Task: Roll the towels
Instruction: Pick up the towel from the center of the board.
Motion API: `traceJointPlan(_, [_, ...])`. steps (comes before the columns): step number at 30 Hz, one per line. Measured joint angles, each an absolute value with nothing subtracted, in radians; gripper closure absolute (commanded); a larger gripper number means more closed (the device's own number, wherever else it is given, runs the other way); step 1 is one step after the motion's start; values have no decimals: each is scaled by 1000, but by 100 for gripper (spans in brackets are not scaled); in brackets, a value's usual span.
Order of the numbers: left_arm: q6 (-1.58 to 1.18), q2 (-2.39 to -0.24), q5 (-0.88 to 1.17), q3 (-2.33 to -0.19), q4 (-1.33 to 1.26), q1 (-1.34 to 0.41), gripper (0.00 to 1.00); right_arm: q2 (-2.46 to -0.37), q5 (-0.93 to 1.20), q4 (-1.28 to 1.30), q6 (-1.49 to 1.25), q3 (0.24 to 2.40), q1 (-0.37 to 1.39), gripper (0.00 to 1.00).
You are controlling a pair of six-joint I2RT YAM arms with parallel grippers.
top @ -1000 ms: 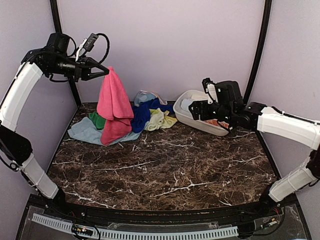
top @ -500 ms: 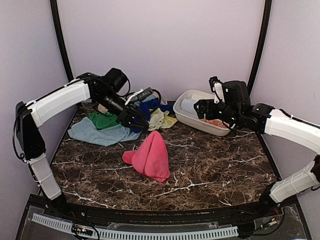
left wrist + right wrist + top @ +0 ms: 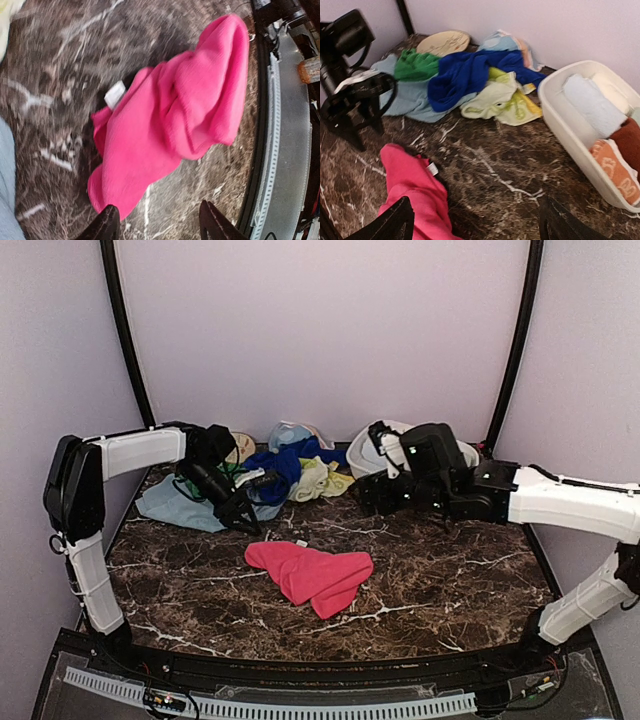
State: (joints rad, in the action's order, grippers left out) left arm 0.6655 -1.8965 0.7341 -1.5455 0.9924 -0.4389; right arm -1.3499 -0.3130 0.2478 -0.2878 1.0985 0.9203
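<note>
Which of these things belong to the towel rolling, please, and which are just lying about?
For the job: pink towel, royal blue towel, pale blue towel, green towel, lime-yellow towel, white basin.
Lying about: tan patterned disc.

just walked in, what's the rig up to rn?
Towel rolling. A pink towel lies crumpled and unrolled on the table. The left pincer hangs open by the towel's back-left edge, gripping nothing. The right pincer is open and empty too, well above the table in front of the basin, which holds a few towels that look rolled. A pile of loose towels waits at the back.
</note>
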Motion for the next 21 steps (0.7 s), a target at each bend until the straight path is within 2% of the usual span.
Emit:
traceJointPlan(6, [668,-1890,610,-1273,879,-410,49,-1619,-300,256,-254,1248,1173,14])
traceJointPlan(11, [611,-1890,579,-1240,766,-414,49,-1861,-286,282,-245,1378,1282,16])
traceJointPlan(15, [563,-1909,594,-1253,707,-405,52,-1965,-293,325,-264,1386,1293,20])
traceJointPlan(16, [555,-1920,599,-1257,698,-402,52,-1979,-299,338,-271,1386,1291,23])
traceJointPlan(19, [535,-1955,612,-1258,672,-400,57,-1996,-326,369,-309,1383,1283,42])
traceJointPlan(21, [524,-1970,635,-1261,663,-399,66,-1991,-344,374,-323,1383,1276,56])
